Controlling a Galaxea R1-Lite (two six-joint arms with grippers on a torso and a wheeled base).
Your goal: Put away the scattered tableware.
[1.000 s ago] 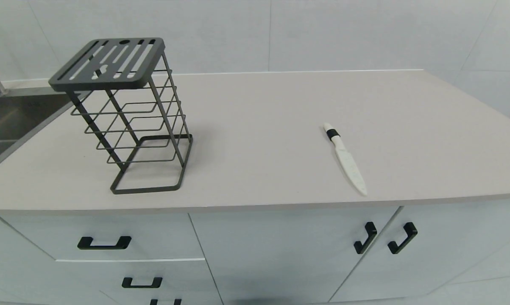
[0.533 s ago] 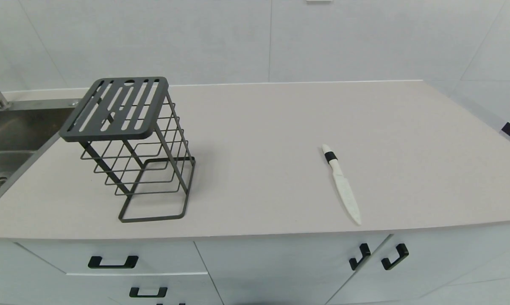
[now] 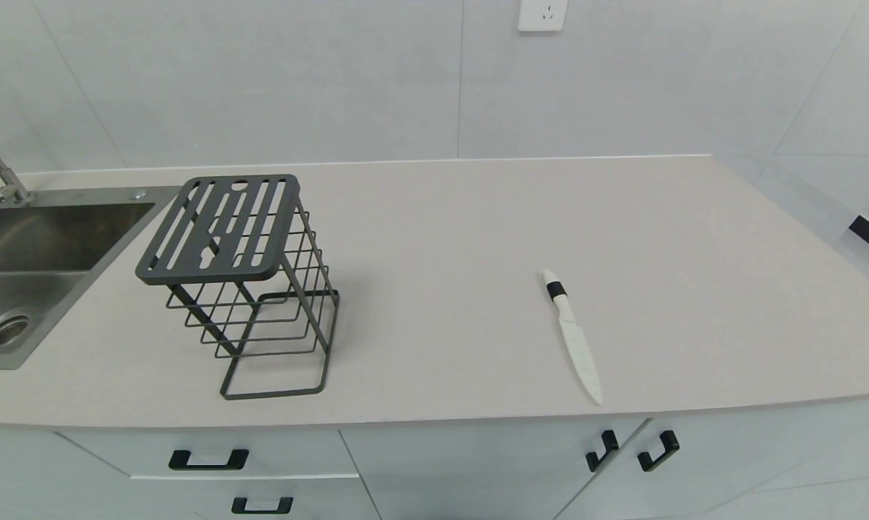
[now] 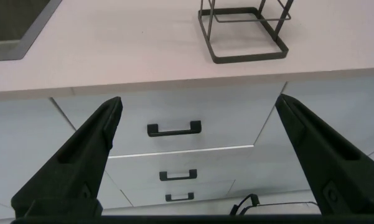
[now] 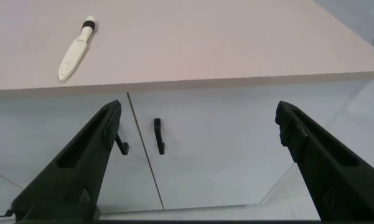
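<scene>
Left gripper [image 4: 199, 102] and right gripper [image 5: 198, 107] hang spread, empty, before the counter [image 3: 441, 238]; the white knife [image 3: 571, 335] wants a handle-end grasp for the slotted rack [image 3: 239, 274].

Head view: high, facing down across bench [image 3: 441, 217]. Wrist views: low, near cabinet fronts [image 4: 174, 106]; right shares knife [image 3: 571, 336], left shares rack [image 3: 203, 276].

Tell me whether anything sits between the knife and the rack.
Nothing visible does. The knife lies flat near the front edge of the counter on the right. The rack stands on the left, near the sink side, with plain counter between them.
</scene>
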